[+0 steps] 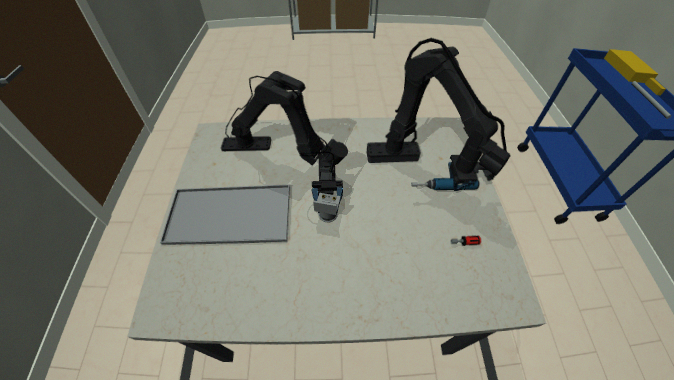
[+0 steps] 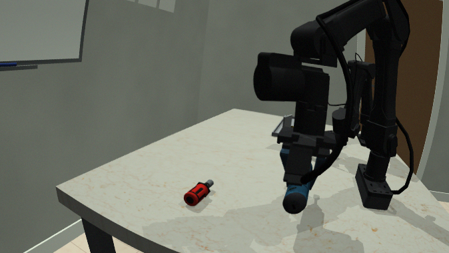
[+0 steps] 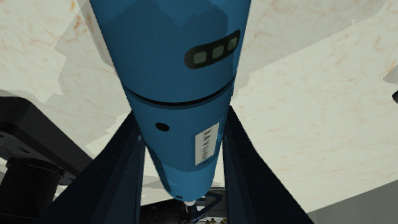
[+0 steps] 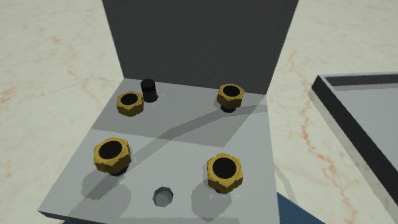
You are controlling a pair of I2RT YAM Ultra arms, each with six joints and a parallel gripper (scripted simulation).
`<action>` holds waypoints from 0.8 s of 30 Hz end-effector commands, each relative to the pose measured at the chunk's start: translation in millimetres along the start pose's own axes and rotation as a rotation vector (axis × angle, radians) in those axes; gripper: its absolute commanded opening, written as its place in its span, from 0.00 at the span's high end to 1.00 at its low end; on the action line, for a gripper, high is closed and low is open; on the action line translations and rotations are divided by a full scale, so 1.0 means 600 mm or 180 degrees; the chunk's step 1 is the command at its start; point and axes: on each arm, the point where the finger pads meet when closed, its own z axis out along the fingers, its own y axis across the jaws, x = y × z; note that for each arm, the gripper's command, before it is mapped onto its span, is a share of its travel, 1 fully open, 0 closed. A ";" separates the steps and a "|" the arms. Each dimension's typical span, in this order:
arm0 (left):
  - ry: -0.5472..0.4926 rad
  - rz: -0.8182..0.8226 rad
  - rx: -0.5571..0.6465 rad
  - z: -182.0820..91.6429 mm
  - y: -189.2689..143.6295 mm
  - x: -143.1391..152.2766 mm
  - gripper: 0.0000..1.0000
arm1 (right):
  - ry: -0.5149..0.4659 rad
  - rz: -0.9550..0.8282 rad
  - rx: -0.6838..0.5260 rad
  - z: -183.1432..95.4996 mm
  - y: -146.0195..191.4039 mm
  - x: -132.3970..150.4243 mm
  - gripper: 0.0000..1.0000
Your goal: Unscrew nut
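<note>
The electric nut driver (image 1: 442, 184) (image 2: 296, 198) (image 3: 165, 65) lies nearly level above the table. My left gripper (image 1: 462, 180) (image 3: 183, 111) is shut on its blue barrel. The joint module (image 1: 328, 217) stands upright. My right gripper (image 1: 328, 193) has its fingers on both sides of it and is shut on it. The grey bracket (image 4: 250, 135) is on top. The nut (image 4: 130, 104) at the back left sits flat on the plate. Nuts at the back right (image 4: 230, 96), front left (image 4: 112, 154) and front right (image 4: 224, 172) stand raised. The driver's socket is hidden in the left wrist view.
A red-handled hand driver (image 1: 471, 240) (image 2: 196, 194) lies on the table, front right in the top view. A shallow grey tray (image 1: 225, 242) (image 4: 346, 125) lies to the left of the module. A black peg (image 4: 149, 91) rises beside the back-left nut, near the bracket's upright wall (image 4: 200, 40).
</note>
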 end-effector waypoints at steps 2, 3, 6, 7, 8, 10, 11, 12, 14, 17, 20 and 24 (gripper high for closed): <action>-0.0219 0.0003 0.0251 -0.030 -0.031 -0.020 0.58 | -0.0081 0.0136 0.0004 0.005 0.011 -0.027 0.41; -0.0219 0.0003 0.0251 -0.030 -0.031 -0.020 0.58 | -0.0081 0.0136 0.0004 0.005 0.011 -0.027 0.41; -0.0068 0.0003 0.0066 0.013 -0.010 -0.003 0.58 | -0.0081 0.0136 0.0004 0.005 0.011 -0.027 0.41; -0.0059 0.0003 0.0055 0.018 -0.010 -0.003 0.58 | -0.0081 0.0136 0.0004 0.005 0.011 -0.027 0.41; -0.0059 0.0003 0.0055 0.022 -0.010 -0.003 0.58 | -0.0081 0.0136 0.0004 0.005 0.011 -0.027 0.41; -0.0117 0.0003 0.0125 0.017 -0.018 -0.010 0.58 | -0.0081 0.0136 0.0004 0.005 0.011 -0.027 0.41; -0.0145 0.0003 0.0159 0.014 -0.019 -0.010 0.58 | -0.0081 0.0136 0.0004 0.005 0.011 -0.027 0.41; -0.0137 0.0003 0.0150 0.019 -0.019 -0.010 0.58 | -0.0081 0.0136 0.0004 0.005 0.011 -0.027 0.41; -0.0060 0.0003 0.0056 0.042 -0.010 -0.003 0.58 | -0.0081 0.0136 0.0004 0.005 0.011 -0.027 0.41; -0.0209 0.0003 0.0237 0.015 -0.032 -0.021 0.58 | -0.0081 0.0136 0.0004 0.005 0.011 -0.027 0.41; -0.0213 0.0003 0.0240 0.014 -0.032 -0.021 0.58 | -0.0081 0.0136 0.0004 0.005 0.011 -0.027 0.41; -0.0156 0.0003 0.0170 0.029 -0.019 -0.011 0.58 | -0.0081 0.0136 0.0004 0.005 0.011 -0.027 0.41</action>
